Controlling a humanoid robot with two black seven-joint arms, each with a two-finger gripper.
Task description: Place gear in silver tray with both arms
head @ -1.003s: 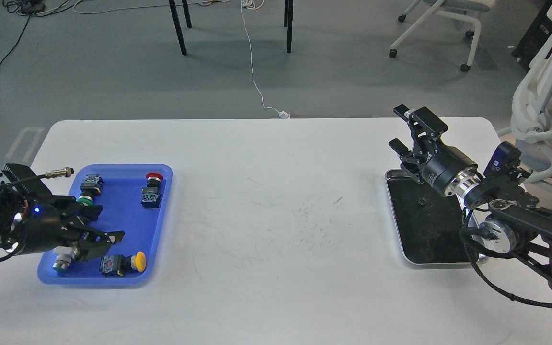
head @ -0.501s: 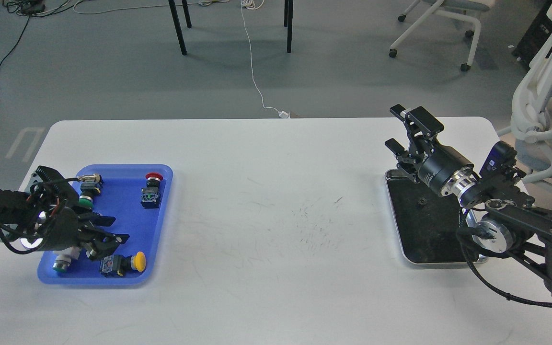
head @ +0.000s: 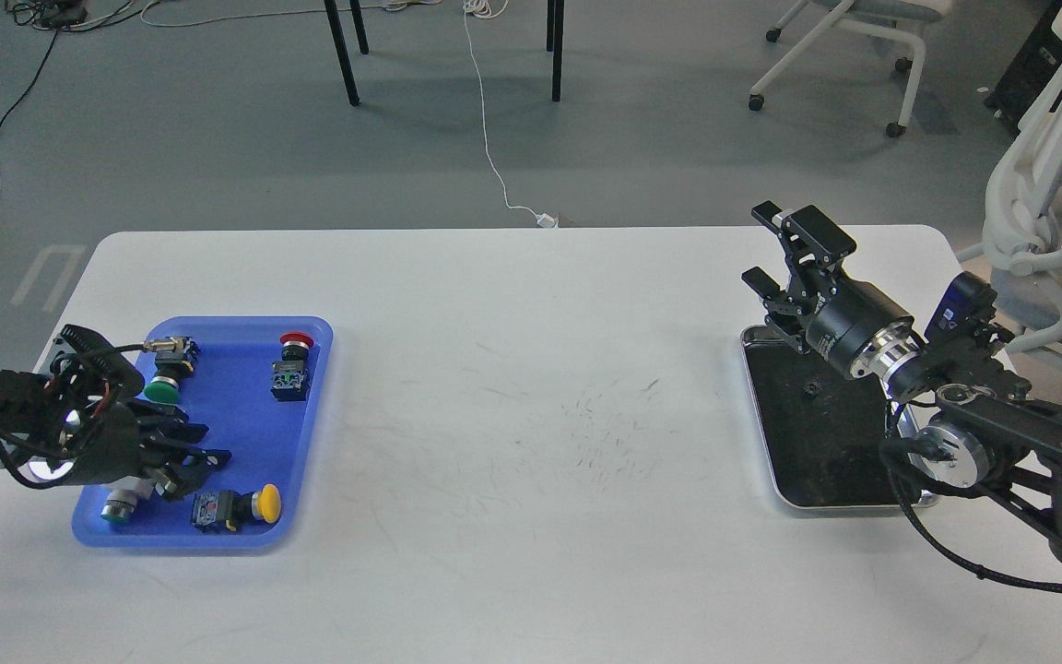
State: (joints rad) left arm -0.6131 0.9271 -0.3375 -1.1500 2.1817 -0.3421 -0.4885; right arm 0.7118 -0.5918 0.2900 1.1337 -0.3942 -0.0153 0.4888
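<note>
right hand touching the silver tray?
Cannot tell. In the head view the right hand, open, sits past the silver tray's far rim, but the arm hides that edge, so neither contact nor a gap shows.

Left gripper (head: pixel 185 458) low, fingers slightly parted; right gripper (head: pixel 782 263) raised, fingers spread.

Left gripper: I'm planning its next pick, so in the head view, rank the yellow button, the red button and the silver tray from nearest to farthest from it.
From the left gripper:
1. Yellow button, just right, in the blue tray's near corner.
2. Red button, at the blue tray's far right.
3. Silver tray, across the table on the right.
</note>
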